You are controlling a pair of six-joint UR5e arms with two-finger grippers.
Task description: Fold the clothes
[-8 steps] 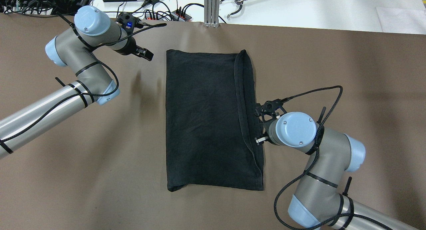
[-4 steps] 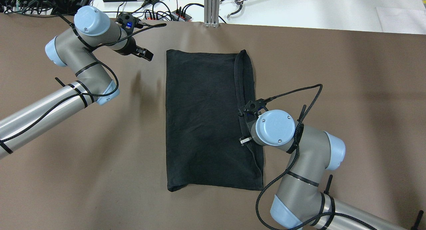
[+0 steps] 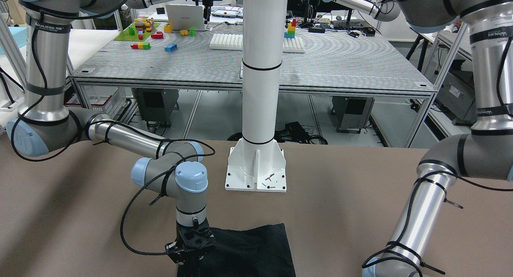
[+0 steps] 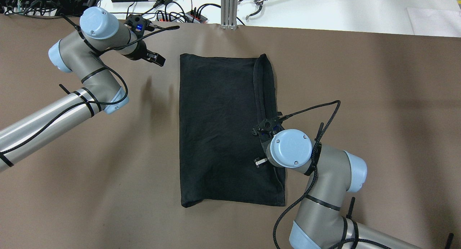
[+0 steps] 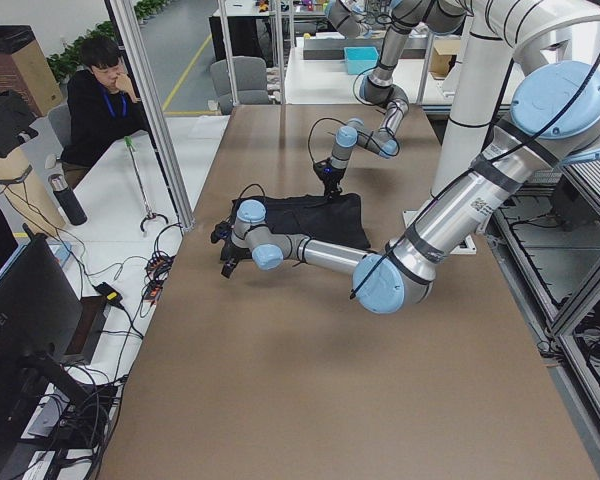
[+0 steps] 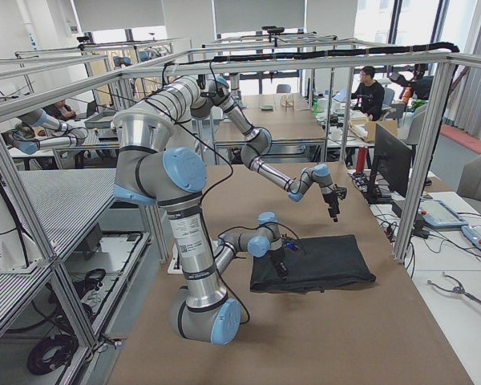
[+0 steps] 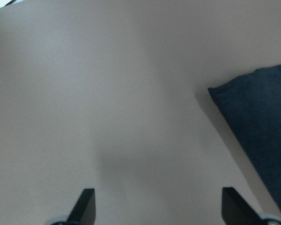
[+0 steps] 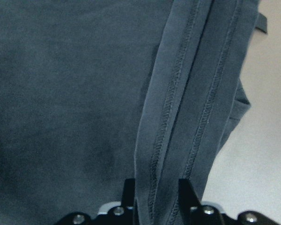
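A black garment (image 4: 219, 126) lies folded in a rectangle on the brown table; it also shows in the front view (image 3: 248, 249). My right gripper (image 4: 264, 144) points down over the garment's right side. In the right wrist view its fingers (image 8: 128, 192) stand close on either side of a stitched hem strip (image 8: 178, 117), but the right gripper (image 8: 157, 197) is not shut on that strip. My left gripper (image 4: 158, 59) is open and empty, above bare table left of the garment's far left corner (image 7: 262, 126); the left wrist view shows this gripper (image 7: 157, 206) with its fingertips wide apart.
Cables and power strips (image 4: 162, 11) lie along the table's far edge. A white column base (image 3: 256, 168) stands between the arms. A person (image 5: 100, 95) sits beyond the far side. Bare brown table (image 4: 378, 97) surrounds the garment.
My right gripper has moved left and toward the near edge, from the garment's right edge to over its right part. The left arm has barely moved.
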